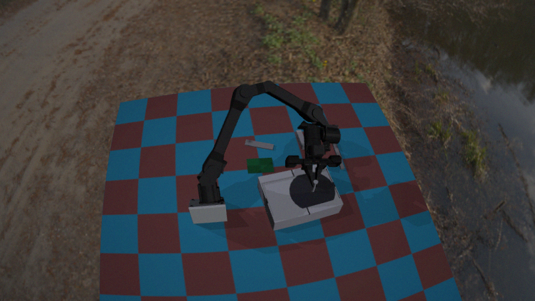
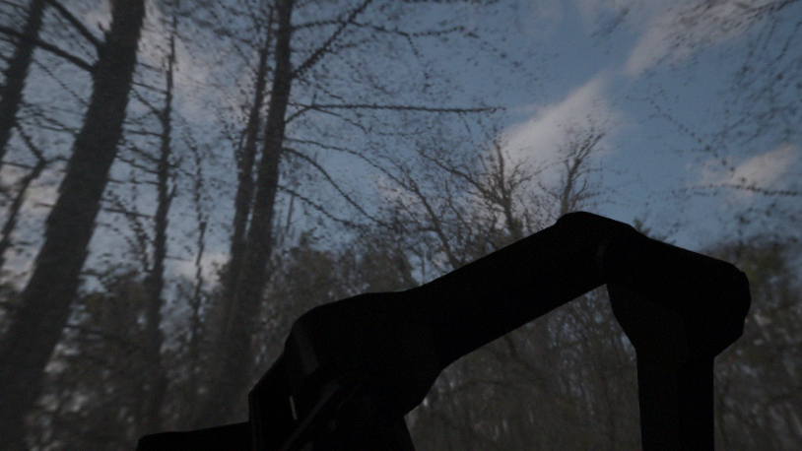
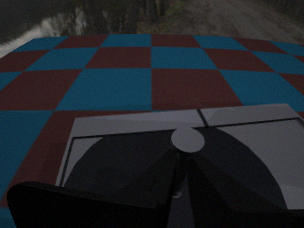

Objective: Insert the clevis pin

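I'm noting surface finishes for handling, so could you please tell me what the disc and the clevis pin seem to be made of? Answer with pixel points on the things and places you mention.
The disc [image 1: 299,192] [image 3: 120,160] looks like dark, matte metal: an even grey without bright highlights, though paint is possible. The clevis pin [image 1: 315,182] [image 3: 188,140] seems plain metal, satin rather than polished, its pale head showing no sharp reflection.
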Robot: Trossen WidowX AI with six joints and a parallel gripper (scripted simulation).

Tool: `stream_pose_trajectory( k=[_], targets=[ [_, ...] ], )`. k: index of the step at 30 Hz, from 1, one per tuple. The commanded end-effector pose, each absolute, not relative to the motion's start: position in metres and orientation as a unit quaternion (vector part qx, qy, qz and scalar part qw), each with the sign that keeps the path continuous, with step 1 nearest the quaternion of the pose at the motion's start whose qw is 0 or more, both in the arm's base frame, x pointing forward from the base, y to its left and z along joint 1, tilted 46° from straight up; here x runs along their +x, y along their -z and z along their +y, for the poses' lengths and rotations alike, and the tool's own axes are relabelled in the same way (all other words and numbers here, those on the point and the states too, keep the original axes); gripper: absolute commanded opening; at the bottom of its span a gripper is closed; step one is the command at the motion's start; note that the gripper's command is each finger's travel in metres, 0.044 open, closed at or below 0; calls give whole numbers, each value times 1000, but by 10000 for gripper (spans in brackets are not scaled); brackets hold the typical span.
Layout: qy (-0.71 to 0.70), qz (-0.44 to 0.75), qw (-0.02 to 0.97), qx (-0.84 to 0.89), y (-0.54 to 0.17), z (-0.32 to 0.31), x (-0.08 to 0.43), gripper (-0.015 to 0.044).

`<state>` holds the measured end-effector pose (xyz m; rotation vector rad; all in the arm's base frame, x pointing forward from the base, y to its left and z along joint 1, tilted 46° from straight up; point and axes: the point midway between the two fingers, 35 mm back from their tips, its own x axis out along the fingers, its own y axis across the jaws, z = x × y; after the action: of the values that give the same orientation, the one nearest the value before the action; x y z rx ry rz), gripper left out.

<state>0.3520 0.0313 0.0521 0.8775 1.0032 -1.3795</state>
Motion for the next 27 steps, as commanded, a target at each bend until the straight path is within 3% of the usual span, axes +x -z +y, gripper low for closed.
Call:
stream_pose_trajectory(
  k=[1,27],
  targets=[
    [588,427,571,382,-51,31,352,0],
    [581,444,566,381,-53,31,354,0]
  ],
)
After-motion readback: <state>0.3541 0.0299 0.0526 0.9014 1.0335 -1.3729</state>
